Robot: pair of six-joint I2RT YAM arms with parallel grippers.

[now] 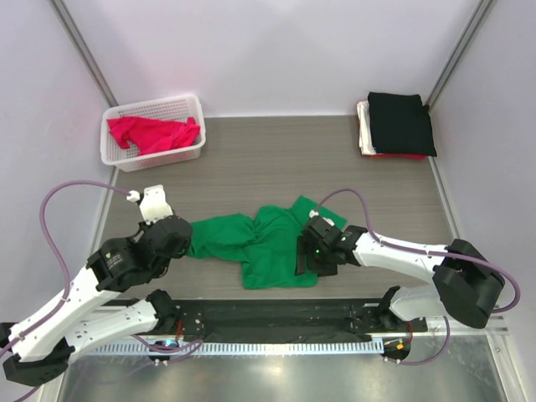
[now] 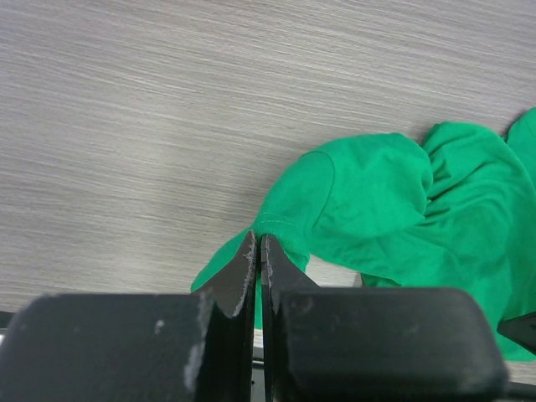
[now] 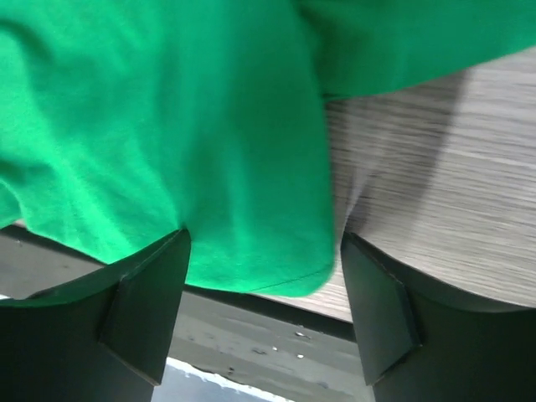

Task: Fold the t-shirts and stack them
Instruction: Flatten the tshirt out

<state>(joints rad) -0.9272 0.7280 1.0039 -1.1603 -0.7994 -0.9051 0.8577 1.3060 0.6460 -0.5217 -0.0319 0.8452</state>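
The left end effector [image 2: 258,240] was raised, clenched on the green t-shirt [image 1: 266,247] — the right end effector [image 3: 264,251] was spread open over its edge.

Overhead and close wrist views share green shirt [image 1: 268,247].

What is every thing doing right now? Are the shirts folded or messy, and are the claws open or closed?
green t-shirt: crumpled, lying unfolded on the table.
left claw: shut on the green t-shirt's edge.
right claw: open, one finger on each side of the green cloth.
red-pink t-shirt: bunched up in the basket.
basket: upright, holding that one shirt.
black t-shirt: folded, on top of the stack.
white t-shirt: folded, under the black one.
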